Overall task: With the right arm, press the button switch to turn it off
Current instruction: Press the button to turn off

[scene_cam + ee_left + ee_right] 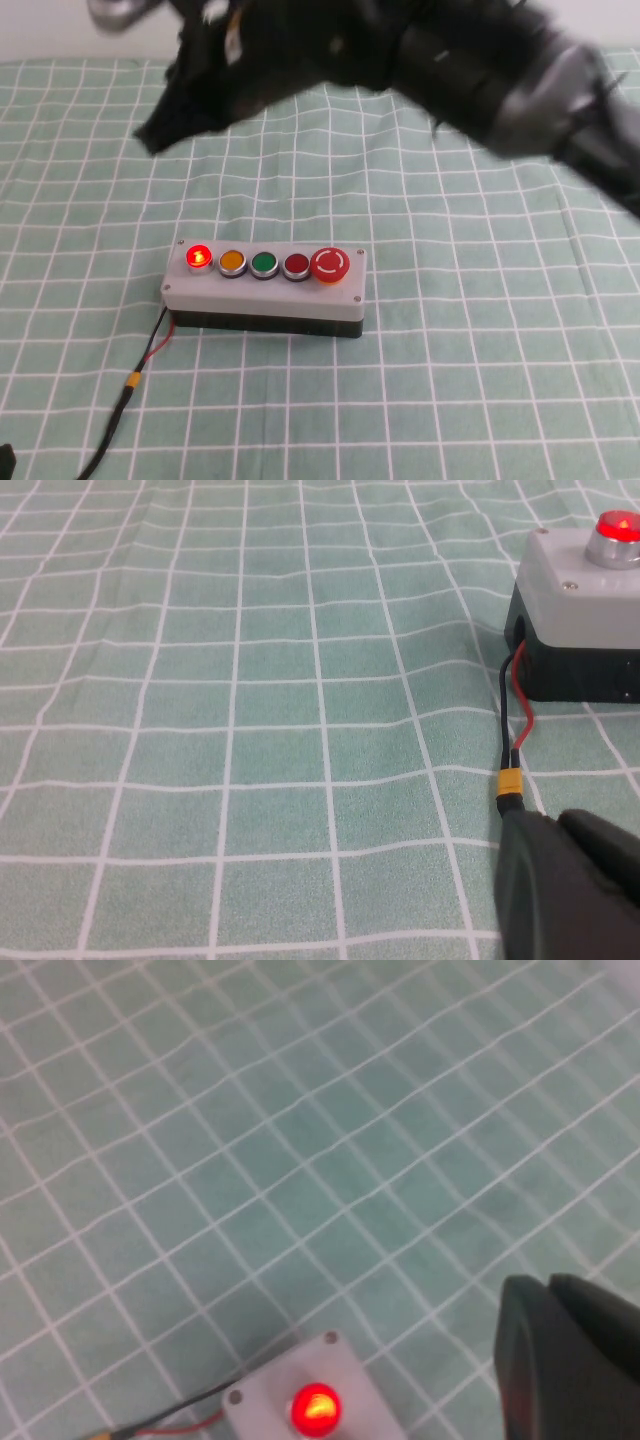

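The right gripper (160,130), fingers seemingly together, hovers beyond the button switch (265,290); next, descend onto its lit red button (199,257), while the left gripper (570,890), state unclear, rests beside the wire (515,715).

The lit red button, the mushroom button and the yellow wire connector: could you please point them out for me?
Lit red button (200,257), high view, on its glowing cap.
Mushroom button (330,265), high view, centre of its red head.
Yellow connector (509,784), left wrist view, on its yellow body.

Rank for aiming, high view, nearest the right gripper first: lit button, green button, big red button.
Right gripper beyond the switch; left gripper by the wire.
1. Lit button, left end.
2. Green button, middle.
3. Big red button, right end.
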### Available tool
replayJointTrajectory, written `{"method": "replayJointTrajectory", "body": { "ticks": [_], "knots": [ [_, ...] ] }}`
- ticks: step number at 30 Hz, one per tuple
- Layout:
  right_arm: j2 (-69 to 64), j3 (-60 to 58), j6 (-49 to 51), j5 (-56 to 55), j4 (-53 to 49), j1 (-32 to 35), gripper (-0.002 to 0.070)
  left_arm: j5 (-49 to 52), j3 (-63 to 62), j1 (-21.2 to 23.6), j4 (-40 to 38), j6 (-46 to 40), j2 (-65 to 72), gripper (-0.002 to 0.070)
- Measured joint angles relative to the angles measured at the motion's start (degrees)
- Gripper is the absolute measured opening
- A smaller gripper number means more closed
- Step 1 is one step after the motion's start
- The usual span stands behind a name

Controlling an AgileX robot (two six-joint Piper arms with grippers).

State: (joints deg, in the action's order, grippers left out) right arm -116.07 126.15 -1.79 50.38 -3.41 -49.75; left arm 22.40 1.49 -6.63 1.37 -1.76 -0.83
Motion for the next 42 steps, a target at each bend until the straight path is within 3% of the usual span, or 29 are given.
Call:
{"method": "replayJointTrajectory", "body": {
  "ticks": [4, 9, 29, 42],
  "knots": [
    [4.8, 0.3, 0.0, 3.2, -4.4, 0.0, -0.0016, 0.0, 0.0, 0.0, 0.0, 0.0, 0.0, -0.0004],
    [5.1, 0.3, 0.0, 4.4, -2.9, 0.0, -0.0016, 0.0, 0.0, 0.0, 0.0, 0.0, 0.0, -0.0004],
    [-16.9, 0.5, 0.0, -1.0, 4.7, 0.0, -0.0016, 0.0, 0.0, 0.0, 0.0, 0.0, 0.0, -0.0004],
    [-10.2, 0.1, 1.2, 4.2, 0.6, 0.0, -0.0016, 0.0, 0.0, 0.0, 0.0, 0.0, 0.0, -0.0004]
  ]
}}
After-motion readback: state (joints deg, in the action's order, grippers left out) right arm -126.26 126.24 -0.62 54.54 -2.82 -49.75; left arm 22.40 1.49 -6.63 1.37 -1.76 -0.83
